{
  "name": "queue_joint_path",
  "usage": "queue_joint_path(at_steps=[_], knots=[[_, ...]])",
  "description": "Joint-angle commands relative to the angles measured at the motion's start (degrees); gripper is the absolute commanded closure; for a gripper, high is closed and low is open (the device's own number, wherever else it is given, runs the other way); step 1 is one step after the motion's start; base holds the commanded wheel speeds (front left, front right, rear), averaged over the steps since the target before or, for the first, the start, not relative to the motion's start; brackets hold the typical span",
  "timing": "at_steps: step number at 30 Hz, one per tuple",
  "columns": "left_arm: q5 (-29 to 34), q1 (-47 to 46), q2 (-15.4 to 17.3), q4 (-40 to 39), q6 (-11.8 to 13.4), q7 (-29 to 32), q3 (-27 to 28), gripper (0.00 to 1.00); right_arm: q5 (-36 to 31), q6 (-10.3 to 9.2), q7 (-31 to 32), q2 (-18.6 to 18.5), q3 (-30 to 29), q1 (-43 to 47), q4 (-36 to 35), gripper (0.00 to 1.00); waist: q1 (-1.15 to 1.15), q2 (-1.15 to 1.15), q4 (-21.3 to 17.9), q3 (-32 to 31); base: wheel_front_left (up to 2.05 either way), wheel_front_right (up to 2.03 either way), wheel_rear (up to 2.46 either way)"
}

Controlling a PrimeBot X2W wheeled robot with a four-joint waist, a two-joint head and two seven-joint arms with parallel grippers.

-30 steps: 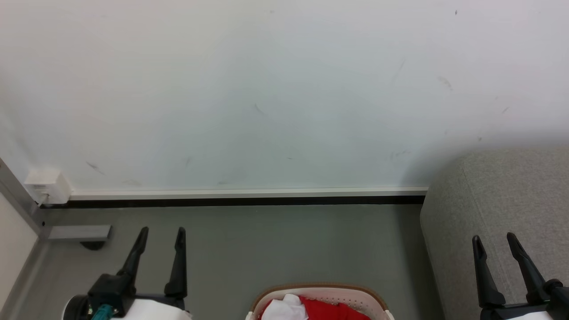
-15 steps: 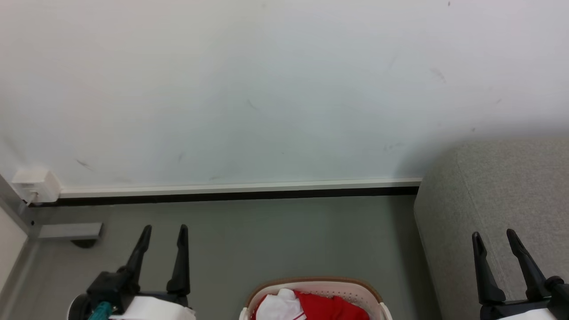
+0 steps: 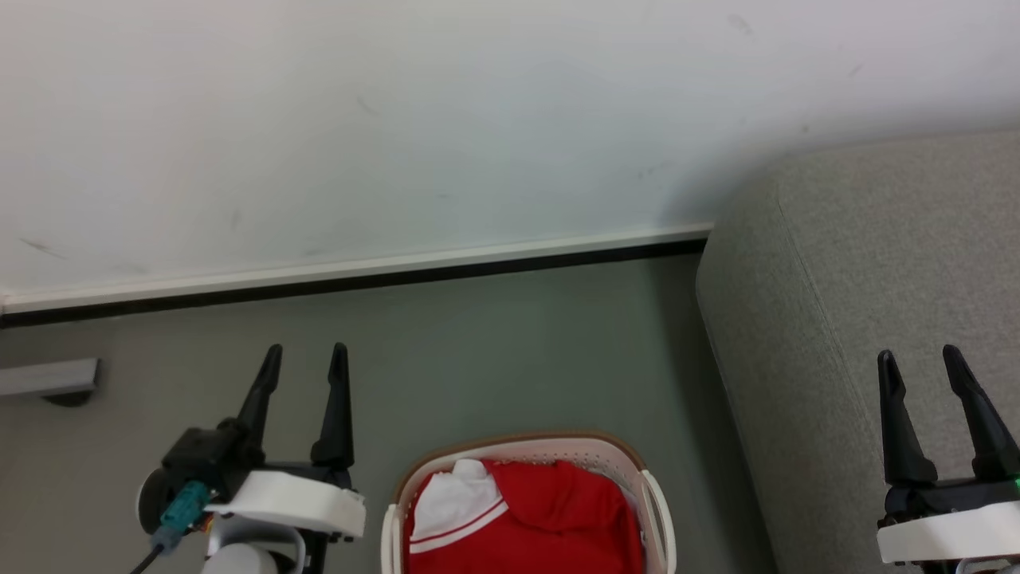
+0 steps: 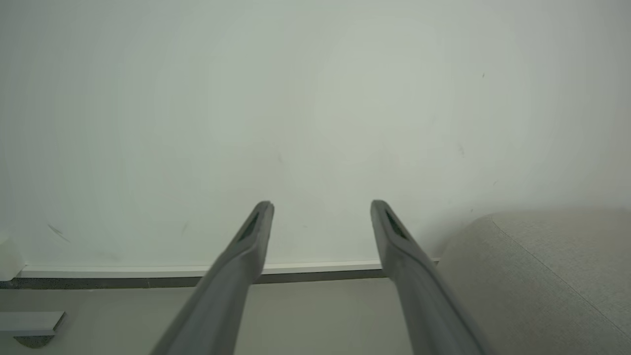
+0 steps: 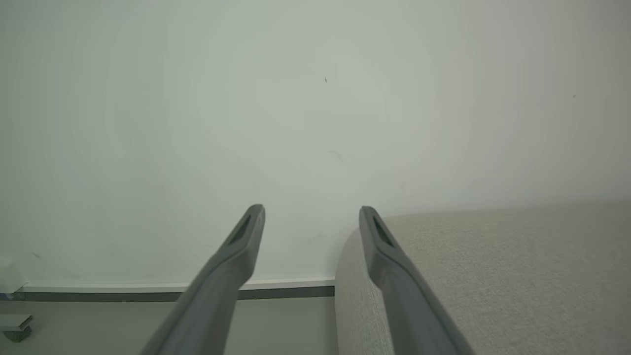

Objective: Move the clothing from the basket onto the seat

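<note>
Left gripper (image 3: 307, 351): jaws spread wide with nothing between them, both fingers pointing away from the robot over bare floor (image 3: 494, 351). Right gripper (image 3: 916, 355): same, spread wide and empty. In the head view its fingers lie across the seat (image 3: 861, 263); can't tell how high above the fabric they sit. In the left wrist view, the gap between the fingers frames the wall (image 3: 398, 119) and the baseboard (image 3: 358, 271), with the seat's rounded end off to the right of the right finger. In the right wrist view, that rounded end starts right behind the right finger and runs off to the right, while the left finger is against wall and baseboard. The basket (image 3: 550, 438) is on the floor between the two grippers, back from both sets of fingertips toward the robot. It is just right of the left wrist and well left of the right gripper, and neither gripper touches it. The clothing (image 3: 558, 510) is inside the basket, a red pile up to the rim with a white, stripe-trimmed piece on its left side. The seat is right of the basket, near it but apart, with a strip of floor between them. A teal connector (image 3: 179, 510) sits on the left wrist housing behind the jaws. A grey bracket (image 3: 48, 376) sits on the floor far left of the left gripper, near the baseboard.
</note>
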Motion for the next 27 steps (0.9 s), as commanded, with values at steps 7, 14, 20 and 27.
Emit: queue_joint_path(at_steps=[7,14,20,27], knots=[[1.25,-5.12,0.26,5.22,-0.73,-0.03,-1.59,0.00,1.42,-0.10,-0.15,0.46,-0.71,-4.32,-2.16,0.00,-0.01,0.00,-4.72,8.98,0.00,0.00,0.00],[3.86,-11.50,0.27,15.08,-1.98,-0.03,-3.62,0.00,1.43,-0.10,-0.15,1.06,-0.86,-8.19,-4.07,0.00,-0.01,0.00,-7.02,16.53,0.00,0.00,0.00],[3.62,-17.98,0.28,27.50,-2.45,-0.03,-6.18,0.00,1.07,-0.10,-0.15,1.98,-1.50,-11.52,-5.12,0.00,-0.01,0.00,-9.90,22.29,0.00,0.00,0.00],[5.94,-25.04,1.38,41.97,-2.86,2.34,-9.50,0.00,1.46,-0.10,-0.15,4.35,-3.05,-13.86,-7.02,0.00,-0.01,0.00,-13.69,27.80,0.00,0.00,0.00]])
